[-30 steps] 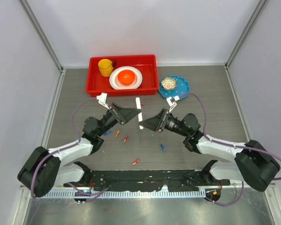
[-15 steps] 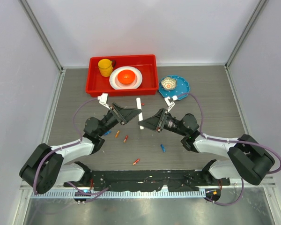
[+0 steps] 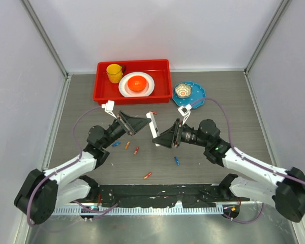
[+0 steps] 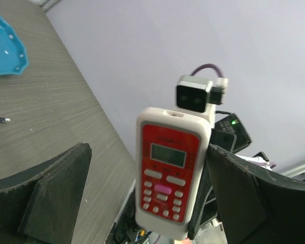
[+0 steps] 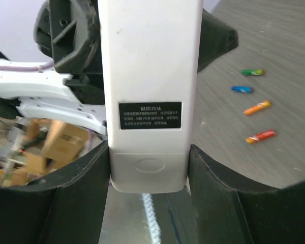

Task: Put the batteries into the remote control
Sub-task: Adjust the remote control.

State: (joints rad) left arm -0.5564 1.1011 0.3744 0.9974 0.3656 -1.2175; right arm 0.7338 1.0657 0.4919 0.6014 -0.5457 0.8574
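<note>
The remote control [image 3: 153, 126] is held off the table between the two arms, tilted. My right gripper [image 3: 159, 140] is shut on its lower end; in the right wrist view the fingers [image 5: 76, 195] press both sides of the plain white back [image 5: 148, 61]. My left gripper [image 3: 144, 123] stands open around it, and the left wrist view shows the red keypad face [image 4: 172, 173] with a gap to the left finger [image 4: 56, 195]. Several batteries lie loose on the table: blue [image 3: 116, 144], orange [image 3: 127, 145], red [image 3: 136, 150], orange-red [image 3: 147, 175], blue [image 3: 176, 160].
A red tray [image 3: 102, 94] at the back holds a yellow cup [image 3: 114, 72] and a white plate with an orange bowl [image 3: 137, 83]. A blue plate [image 3: 197, 94] with a small bowl sits to its right. Another small battery [image 3: 153, 113] lies just in front of the tray.
My left gripper has opened and let go of the remote control. My right gripper has shut on it, and the remote has tilted with its lower end toward the right arm.
</note>
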